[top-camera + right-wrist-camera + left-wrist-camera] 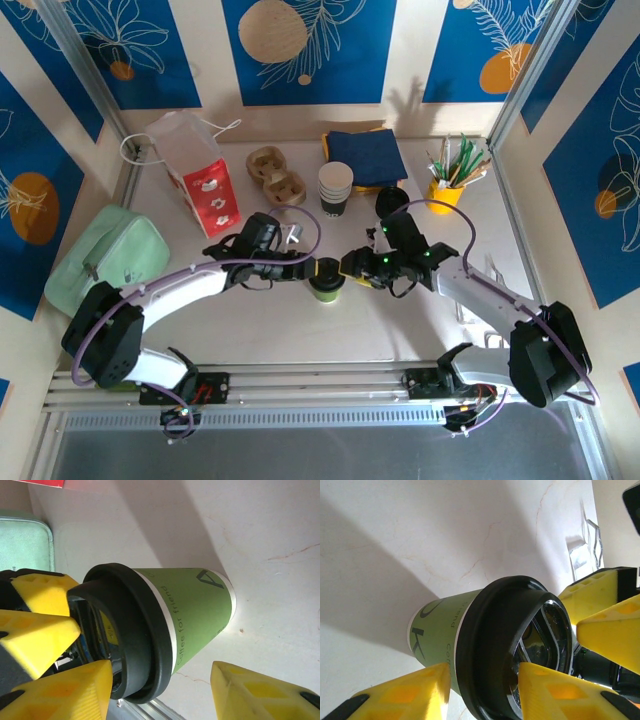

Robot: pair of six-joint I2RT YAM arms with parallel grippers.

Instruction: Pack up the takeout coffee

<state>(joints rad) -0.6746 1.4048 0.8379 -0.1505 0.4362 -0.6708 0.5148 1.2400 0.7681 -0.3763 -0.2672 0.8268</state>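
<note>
Lime-green paper coffee cup with round black plastic lid (pixel 325 283) stands central on the white table (pixel 400 325); left gripper (pixel 306 270) at its 9 o'clock, grip unclear; right gripper (pixel 350 268) at 3 o'clock, jaws parted; best to clamp squarely under the lid, cup upright.

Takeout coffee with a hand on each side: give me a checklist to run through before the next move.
1. Black lid seated on the takeout coffee: ok.
2. Cup upright on the table: ok.
3. Grip of the left hand: cannot tell; its fingers straddle the lid.
4. Grip of the right hand: not ok; one finger stands clear of the cup wall.
5. Wells of the cardboard carrier free: ok.
6. Mouth of the paper bag open: cannot tell.
</note>
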